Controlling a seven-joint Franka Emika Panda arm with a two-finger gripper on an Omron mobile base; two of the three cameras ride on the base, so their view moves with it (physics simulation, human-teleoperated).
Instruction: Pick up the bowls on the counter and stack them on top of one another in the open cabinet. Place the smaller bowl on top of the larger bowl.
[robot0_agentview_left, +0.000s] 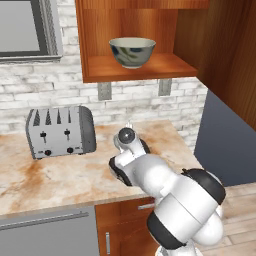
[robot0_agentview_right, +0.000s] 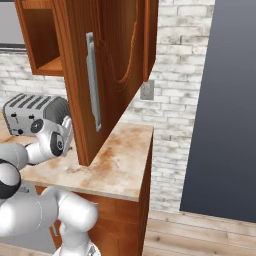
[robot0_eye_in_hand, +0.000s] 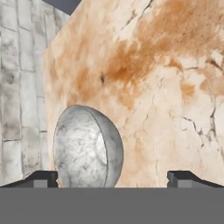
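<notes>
The larger bowl (robot0_agentview_left: 132, 51), cream with dark blue-green blotches, stands upright on the shelf of the open cabinet (robot0_agentview_left: 165, 66). The smaller bowl (robot0_eye_in_hand: 87, 146), plain whitish-grey, rests on the counter (robot0_eye_in_hand: 175, 87) near the brick wall. In the hand view my gripper (robot0_eye_in_hand: 113, 180) is open just in front of it. Its fingertips stand wide apart, and the bowl sits nearer the left fingertip (robot0_eye_in_hand: 41, 178), not held. In the left base view my wrist (robot0_agentview_left: 127, 136) reaches low over the counter (robot0_agentview_left: 60, 175) and hides that bowl.
A silver four-slot toaster (robot0_agentview_left: 60, 131) stands on the counter to the left. The open cabinet door (robot0_agentview_right: 100, 75) with a metal handle hangs over the counter's right part. A dark panel (robot0_agentview_left: 225, 145) bounds the right end.
</notes>
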